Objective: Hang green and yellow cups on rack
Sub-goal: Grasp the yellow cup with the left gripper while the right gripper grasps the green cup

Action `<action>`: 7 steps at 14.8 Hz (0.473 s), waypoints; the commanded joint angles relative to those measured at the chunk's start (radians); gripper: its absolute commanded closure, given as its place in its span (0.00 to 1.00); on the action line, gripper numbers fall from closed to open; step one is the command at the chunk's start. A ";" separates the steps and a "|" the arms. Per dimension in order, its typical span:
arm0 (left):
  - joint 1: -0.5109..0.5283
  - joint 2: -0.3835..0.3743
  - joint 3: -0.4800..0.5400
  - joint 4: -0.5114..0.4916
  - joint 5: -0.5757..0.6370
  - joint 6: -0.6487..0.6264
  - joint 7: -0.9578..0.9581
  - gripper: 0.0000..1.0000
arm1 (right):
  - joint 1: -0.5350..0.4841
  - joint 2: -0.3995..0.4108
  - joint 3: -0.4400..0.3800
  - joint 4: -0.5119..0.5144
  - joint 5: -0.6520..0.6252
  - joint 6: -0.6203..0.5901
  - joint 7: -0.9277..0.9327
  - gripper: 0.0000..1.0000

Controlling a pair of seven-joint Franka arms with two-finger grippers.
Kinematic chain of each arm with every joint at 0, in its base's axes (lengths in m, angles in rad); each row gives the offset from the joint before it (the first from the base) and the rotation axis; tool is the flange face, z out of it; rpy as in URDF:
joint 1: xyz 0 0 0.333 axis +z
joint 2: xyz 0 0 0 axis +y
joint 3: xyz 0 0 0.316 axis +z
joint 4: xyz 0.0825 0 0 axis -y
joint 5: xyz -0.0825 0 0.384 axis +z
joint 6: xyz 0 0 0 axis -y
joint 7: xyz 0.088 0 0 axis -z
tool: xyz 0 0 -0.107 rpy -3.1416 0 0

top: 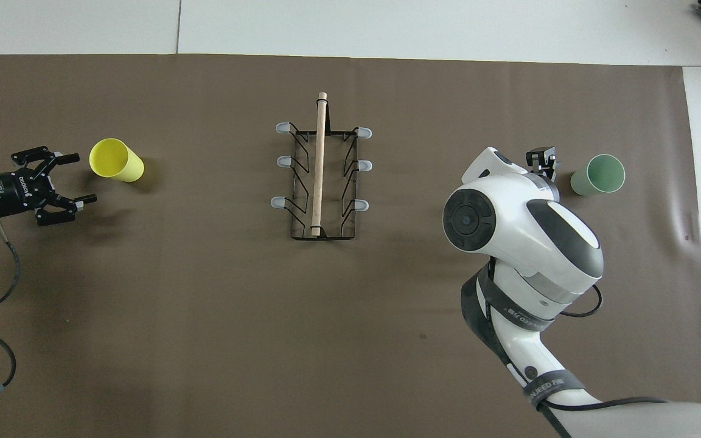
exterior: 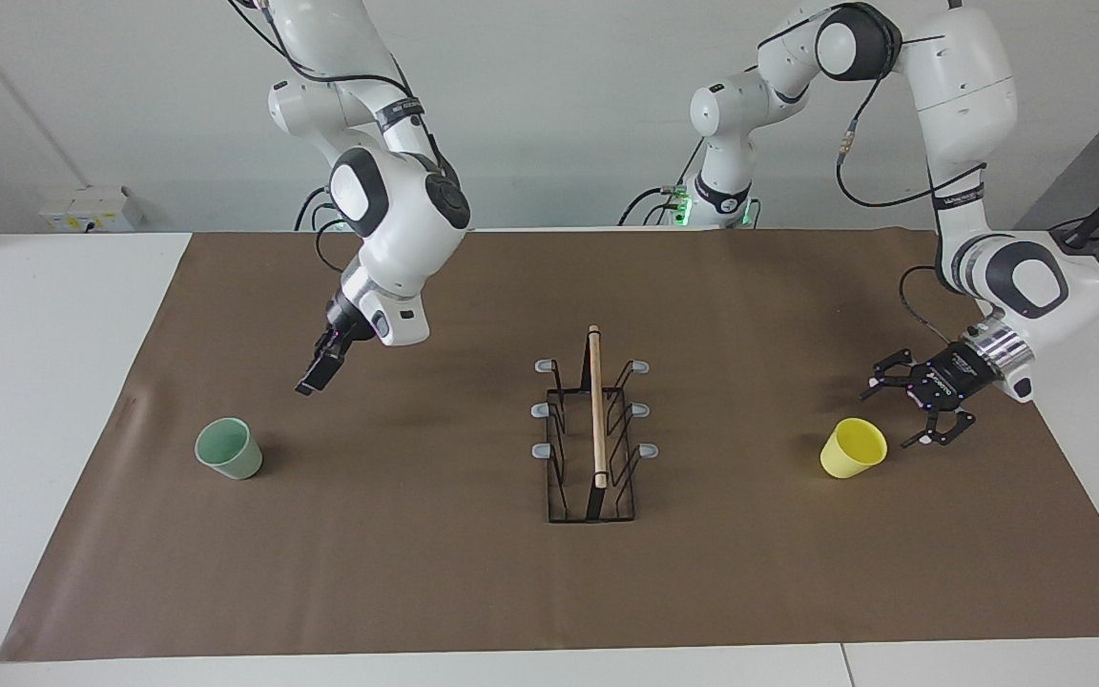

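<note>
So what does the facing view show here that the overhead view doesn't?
Only the facing view shows both arms' bases, the wall, and that the right gripper hangs in the air, above the mat, short of the green cup.
Both views show the left gripper spread open beside the yellow cup lying on its side.
Both show the two cups on the brown mat and the empty rack between them.

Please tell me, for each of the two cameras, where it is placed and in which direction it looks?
Facing view: high across the table, looking at the robots; both whole arms show, the left claw by the yellow cup.
Overhead view: high above the robots' end, looking steeply down; the right arm's upper links and right claw show.
Shared: rack, green cup, both claws.
</note>
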State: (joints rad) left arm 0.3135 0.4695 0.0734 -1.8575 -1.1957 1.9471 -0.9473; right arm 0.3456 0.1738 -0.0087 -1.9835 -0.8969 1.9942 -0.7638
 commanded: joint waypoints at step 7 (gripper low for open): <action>0.052 0.043 -0.078 -0.039 -0.176 0.021 0.145 0.00 | -0.008 0.154 0.001 -0.037 -0.241 0.092 -0.023 0.00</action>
State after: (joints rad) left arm 0.3475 0.4918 0.0140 -1.8858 -1.3293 1.9527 -0.8474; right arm 0.3433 0.3062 -0.0112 -2.0183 -1.0891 2.0607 -0.7684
